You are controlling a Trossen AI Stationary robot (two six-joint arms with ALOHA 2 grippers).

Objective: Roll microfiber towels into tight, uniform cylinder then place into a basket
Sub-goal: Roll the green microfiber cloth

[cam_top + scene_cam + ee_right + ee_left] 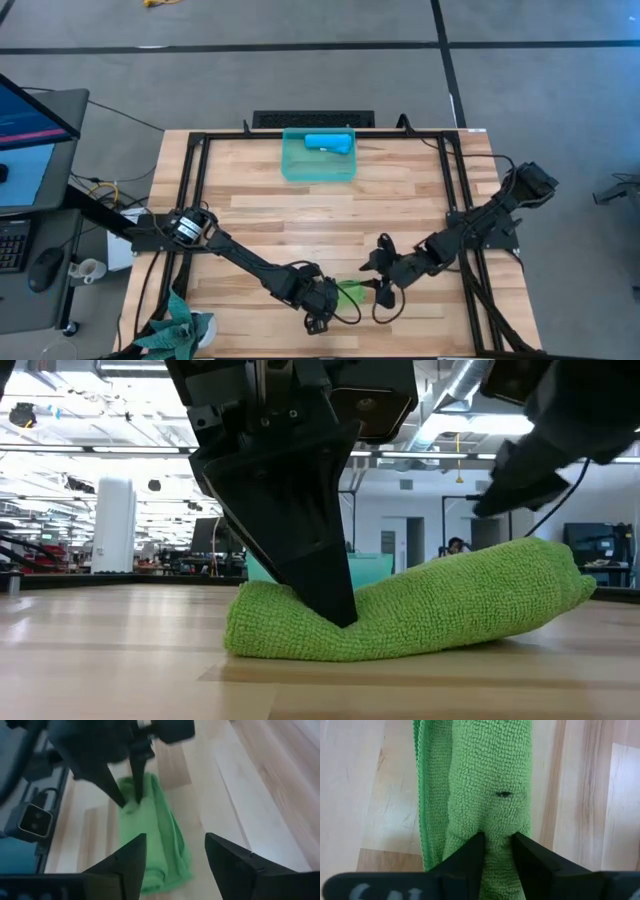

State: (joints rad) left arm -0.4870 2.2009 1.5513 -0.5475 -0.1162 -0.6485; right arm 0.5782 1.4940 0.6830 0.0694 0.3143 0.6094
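The green roll (352,291) lies left-to-right at the table's (300,200) near edge. The left gripper (496,851) pinches its left end; the right gripper (174,851), fingers spread, hangs above its right end.

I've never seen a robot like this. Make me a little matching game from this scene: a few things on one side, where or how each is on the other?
Things:
1. green towel
2. blue towel
3. left gripper
4. right gripper

States:
A. lying in the basket
B. open, beside the roll's other end
C. rolled, lying on the table
D. fingers pinching one end of the roll

Pairs: 1-C, 2-A, 3-D, 4-B
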